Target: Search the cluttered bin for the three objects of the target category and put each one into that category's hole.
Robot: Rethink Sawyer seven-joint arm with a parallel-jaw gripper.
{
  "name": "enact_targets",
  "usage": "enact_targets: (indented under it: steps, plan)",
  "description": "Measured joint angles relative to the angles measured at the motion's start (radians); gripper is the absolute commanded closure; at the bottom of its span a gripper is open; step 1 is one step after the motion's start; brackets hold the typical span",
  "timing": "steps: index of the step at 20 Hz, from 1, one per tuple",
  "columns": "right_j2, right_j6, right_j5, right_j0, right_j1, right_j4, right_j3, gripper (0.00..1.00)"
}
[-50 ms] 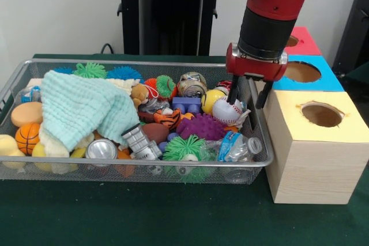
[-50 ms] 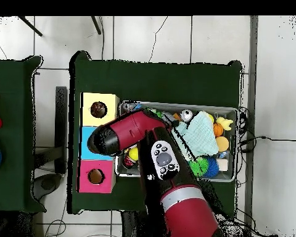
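- The wire bin (image 1: 17,73) holds, at its left end, one mini basketball (image 1: 27,137) beside a mint cloth (image 1: 81,108); I judge the ball light, firm and grippy.
- One tiger-striped football (image 1: 168,118) lies mid-bin, probably soft foam.
- One baseball (image 1: 227,110) sits at the right end, likely hard and smooth: grip across its middle.
- The gripper (image 1: 254,105) hangs just above it, fingers parted and empty.
- Three boxes stand right: yellow box (image 1: 314,142), blue box (image 1: 311,79), pink box (image 1: 305,41).

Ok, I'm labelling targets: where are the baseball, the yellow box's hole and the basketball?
baseball (image 1: 226,109), front view, its white stitched face.
yellow box's hole (image 1: 322,114), front view, the dark opening.
basketball (image 1: 27,137), front view, its orange side.
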Motion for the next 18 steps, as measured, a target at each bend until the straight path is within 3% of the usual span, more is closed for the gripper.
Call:
enact_targets:
  steps: [12, 13, 18]
  plan:
    - [-0.006, 0.0, -0.009, 0.0, 0.021, 0.001, -0.012, 0.0]
    - [-0.007, 0.0, -0.011, 0.0, 0.021, 0.001, -0.012, 1.0]
    - [-0.009, 0.0, -0.037, 0.0, 0.021, 0.0, -0.012, 1.0]
